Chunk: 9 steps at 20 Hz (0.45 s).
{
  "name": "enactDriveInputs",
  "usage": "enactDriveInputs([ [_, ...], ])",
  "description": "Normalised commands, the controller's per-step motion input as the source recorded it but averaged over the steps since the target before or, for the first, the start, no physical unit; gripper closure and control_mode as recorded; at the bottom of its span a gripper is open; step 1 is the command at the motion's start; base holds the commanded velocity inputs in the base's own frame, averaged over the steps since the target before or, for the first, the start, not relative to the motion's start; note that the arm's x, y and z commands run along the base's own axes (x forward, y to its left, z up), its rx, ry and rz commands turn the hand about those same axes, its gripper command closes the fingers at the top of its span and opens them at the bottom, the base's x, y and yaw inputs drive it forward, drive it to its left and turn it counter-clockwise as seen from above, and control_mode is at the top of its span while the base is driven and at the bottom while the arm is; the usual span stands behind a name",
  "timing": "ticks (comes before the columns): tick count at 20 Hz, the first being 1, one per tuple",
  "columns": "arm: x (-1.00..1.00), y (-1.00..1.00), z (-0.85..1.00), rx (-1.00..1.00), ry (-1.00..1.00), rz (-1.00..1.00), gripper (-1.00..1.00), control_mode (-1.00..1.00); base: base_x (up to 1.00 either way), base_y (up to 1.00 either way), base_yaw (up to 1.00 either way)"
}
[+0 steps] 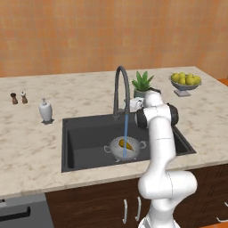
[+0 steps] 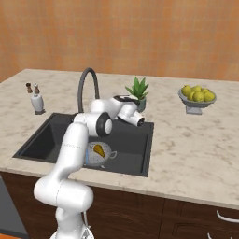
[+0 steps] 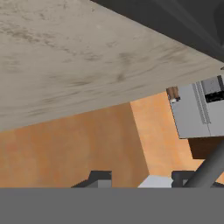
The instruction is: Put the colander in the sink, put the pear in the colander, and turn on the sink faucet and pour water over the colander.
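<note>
The colander (image 1: 116,149) (image 2: 106,154) stands in the dark sink (image 1: 84,133) (image 2: 46,135) with the yellow-orange pear (image 1: 125,144) (image 2: 99,150) inside it. A thin blue stream of water (image 1: 126,131) falls from the spout of the gooseneck sink faucet (image 1: 119,87) (image 2: 87,86) into the colander. My gripper (image 1: 132,105) (image 2: 140,121) (image 3: 141,179) hovers at the back of the sink, just right of the faucet's base. In the hand view its fingertips (image 3: 100,177) stand apart with nothing gripped, and a dark rod (image 3: 209,166) crosses beside the right one.
A white soap dispenser (image 1: 45,110) (image 2: 37,101) and two small shakers (image 1: 18,98) stand left of the sink. A potted plant (image 1: 142,83) (image 2: 137,91) sits behind the faucet. A grey bowl of yellow-green fruit (image 1: 185,82) (image 2: 197,97) stands far right.
</note>
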Motion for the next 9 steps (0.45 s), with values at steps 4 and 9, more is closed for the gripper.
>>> enactDriveInputs([
  [4, -0.06, -0.74, 0.92, 0.33, -0.04, 0.00, 1.00, -1.00, 0.00, 0.00, 0.00],
  [9, -0.19, -0.73, 1.00, 0.32, -0.01, 0.00, 1.00, -1.00, 0.00, 0.00, 0.00],
])
